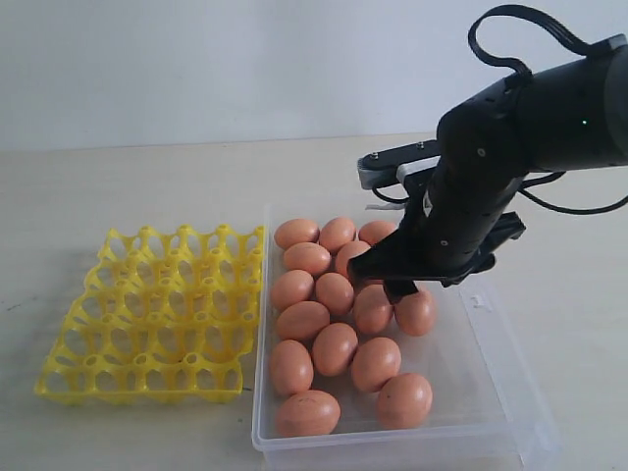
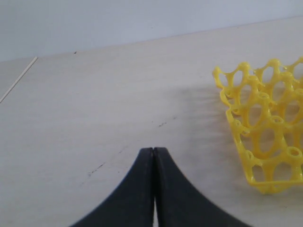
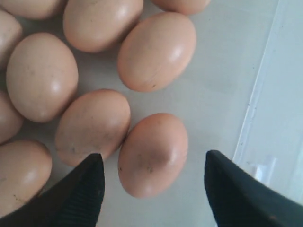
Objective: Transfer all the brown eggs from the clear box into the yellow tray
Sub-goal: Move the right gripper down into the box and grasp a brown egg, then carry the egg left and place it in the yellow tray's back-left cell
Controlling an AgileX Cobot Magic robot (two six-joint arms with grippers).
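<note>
The right tool [image 1: 398,290] is hovering released above an egg [image 3: 152,153] in the box [image 1: 491,339]; the left tool [image 2: 152,151] is hovering clenched over the table [image 2: 94,94].

Pale wooden table [image 1: 147,186]; plain whitish wall [image 1: 196,59]

Your right arm [image 1: 481,196] is a glossy black casing with a looped black cable [image 1: 515,9]. Its tapered black fingers [image 3: 80,198] are finely textured.

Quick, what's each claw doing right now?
Left claw: closed, empty.
Right claw: open over a brown egg, holding nothing.
</note>
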